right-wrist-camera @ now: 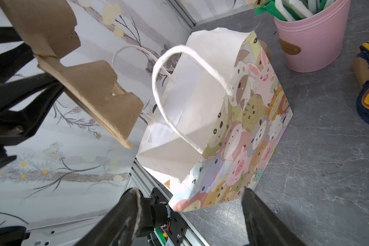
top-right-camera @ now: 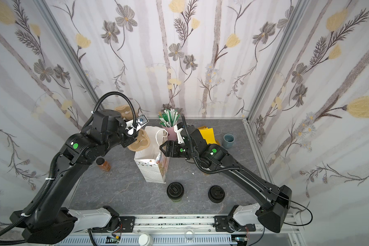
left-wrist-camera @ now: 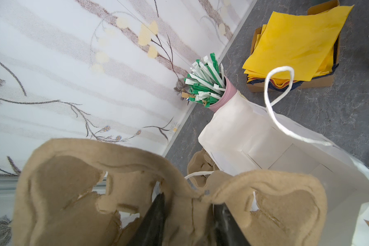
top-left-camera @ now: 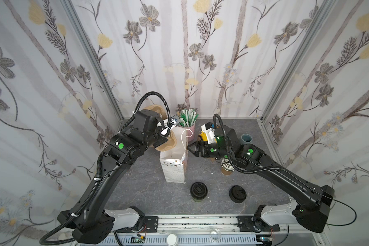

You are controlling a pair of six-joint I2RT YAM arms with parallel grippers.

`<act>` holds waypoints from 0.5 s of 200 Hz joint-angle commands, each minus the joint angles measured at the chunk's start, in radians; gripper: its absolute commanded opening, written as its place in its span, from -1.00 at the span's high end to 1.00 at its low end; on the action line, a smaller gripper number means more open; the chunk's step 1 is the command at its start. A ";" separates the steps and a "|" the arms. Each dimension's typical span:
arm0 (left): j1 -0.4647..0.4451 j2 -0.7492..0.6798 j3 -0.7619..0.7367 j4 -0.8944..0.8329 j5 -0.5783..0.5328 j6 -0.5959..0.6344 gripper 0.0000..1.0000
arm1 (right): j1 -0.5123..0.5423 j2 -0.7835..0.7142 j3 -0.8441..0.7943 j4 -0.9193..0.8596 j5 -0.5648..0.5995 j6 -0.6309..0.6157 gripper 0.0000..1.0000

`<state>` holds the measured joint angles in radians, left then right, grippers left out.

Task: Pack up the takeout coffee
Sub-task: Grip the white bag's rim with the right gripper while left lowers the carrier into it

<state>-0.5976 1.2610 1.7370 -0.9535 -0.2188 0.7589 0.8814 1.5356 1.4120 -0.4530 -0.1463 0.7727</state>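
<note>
Takeout coffee is seen standing upright on the desk, lid on, in front of the paper bag and well apart from both arms: not yet packed. Near it a low pile of black lids is left alone. Up at the bag's mouth, a brown pulp cup carrier is pinched at its middle ridge by the left gripper, jaws closed on it, and is held tilted just beside the open top. The right gripper is held at the bag's printed side, jaws spread wide, nothing between them. The step in hand is judged to be seating the carrier in the bag. To be done well, the carrier probably needs to be levelled and lined up with the opening before it is lowered. The white rope handle should be kept clear, since a pulp edge could be snagged there. The bag looks light and may be tipped, so a steadying touch on its rim by the open gripper would be wise.
</note>
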 commanded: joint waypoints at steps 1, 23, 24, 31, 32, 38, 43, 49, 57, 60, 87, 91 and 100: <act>-0.003 -0.028 -0.004 0.019 -0.016 -0.001 0.28 | 0.007 0.053 0.035 0.028 0.083 0.073 -0.40; -0.008 -0.044 -0.017 0.019 -0.013 -0.003 0.28 | 0.008 0.108 0.042 0.050 0.115 0.124 -0.26; -0.008 -0.044 -0.017 0.019 -0.014 -0.003 0.29 | 0.008 0.110 0.044 0.051 0.115 0.126 -0.25; -0.008 -0.049 -0.023 0.019 -0.013 -0.002 0.29 | 0.009 0.122 0.055 0.048 0.126 0.137 -0.19; -0.008 -0.050 -0.024 0.019 -0.013 -0.002 0.29 | 0.010 0.125 0.057 0.047 0.128 0.139 -0.18; -0.009 -0.053 -0.027 0.019 -0.012 0.000 0.29 | 0.011 0.136 0.068 0.041 0.139 0.143 -0.14; -0.009 -0.057 -0.029 0.019 -0.011 0.000 0.29 | 0.012 0.143 0.076 0.036 0.149 0.144 -0.11; -0.011 -0.061 -0.033 0.019 -0.009 0.001 0.29 | 0.013 0.154 0.085 0.030 0.162 0.148 -0.06; -0.009 -0.065 -0.038 0.018 -0.006 0.003 0.29 | 0.013 0.167 0.093 0.030 0.168 0.149 -0.01; -0.010 -0.067 -0.039 0.019 -0.005 0.005 0.29 | 0.013 0.172 0.097 0.028 0.172 0.150 0.01; -0.010 -0.078 -0.050 0.019 0.004 0.008 0.29 | 0.013 0.209 0.128 0.018 0.193 0.156 0.19; -0.011 -0.080 -0.053 0.021 0.005 0.011 0.29 | 0.013 0.214 0.131 0.015 0.196 0.157 0.21; -0.011 -0.084 -0.060 0.021 0.007 0.013 0.28 | 0.013 0.223 0.140 0.007 0.202 0.159 0.28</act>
<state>-0.6079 1.1873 1.6894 -0.9539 -0.2256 0.7586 0.8944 1.7359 1.5269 -0.4522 0.0101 0.9089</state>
